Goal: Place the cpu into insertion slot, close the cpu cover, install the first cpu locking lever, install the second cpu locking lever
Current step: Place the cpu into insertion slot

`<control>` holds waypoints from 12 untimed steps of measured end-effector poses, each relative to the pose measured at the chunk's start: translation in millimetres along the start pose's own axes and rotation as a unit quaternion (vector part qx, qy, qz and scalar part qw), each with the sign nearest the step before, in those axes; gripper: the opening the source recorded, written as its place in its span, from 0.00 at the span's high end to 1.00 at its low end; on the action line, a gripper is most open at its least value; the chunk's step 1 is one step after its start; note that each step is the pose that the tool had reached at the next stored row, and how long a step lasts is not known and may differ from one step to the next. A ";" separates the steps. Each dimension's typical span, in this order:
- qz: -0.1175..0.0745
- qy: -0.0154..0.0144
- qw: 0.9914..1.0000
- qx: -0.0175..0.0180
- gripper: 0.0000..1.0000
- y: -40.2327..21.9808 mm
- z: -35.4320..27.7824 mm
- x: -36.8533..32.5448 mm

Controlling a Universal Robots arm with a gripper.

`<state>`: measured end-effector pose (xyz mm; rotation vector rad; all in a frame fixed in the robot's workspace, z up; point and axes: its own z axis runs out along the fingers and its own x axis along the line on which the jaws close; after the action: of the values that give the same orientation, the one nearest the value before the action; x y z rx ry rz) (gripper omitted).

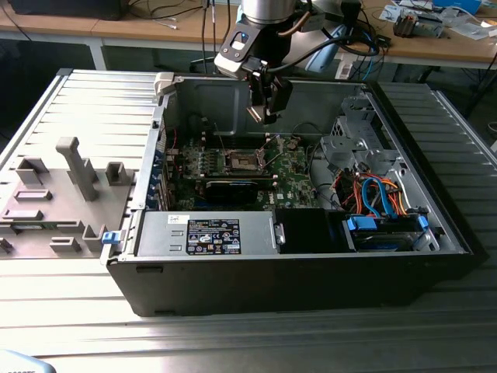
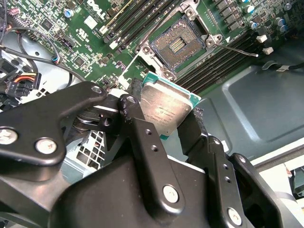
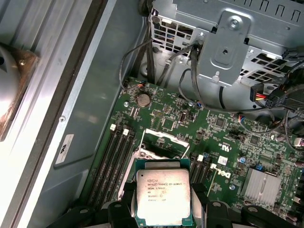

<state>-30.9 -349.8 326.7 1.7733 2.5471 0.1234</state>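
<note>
While the exterior view shows gripper (image 1: 265, 115) over computer case (image 1: 311, 281), second wrist view shows it pinching cpu (image 2: 166, 107), insertion slot (image 2: 176, 43) open.

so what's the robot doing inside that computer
The robot's claw is holding the cpu by its edges, above the green motherboard inside the open computer case. The insertion slot sits open and empty, so the chip is not yet placed.
</note>
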 end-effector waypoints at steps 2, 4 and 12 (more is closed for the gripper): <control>0.001 0.000 1.000 0.000 0.45 0.0 0.0 0.0; 0.002 0.000 1.000 0.000 0.45 0.0 0.1 0.0; 0.004 0.000 1.000 0.000 0.45 0.0 0.1 0.0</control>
<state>-30.9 -349.8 326.6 1.7822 2.5406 0.1233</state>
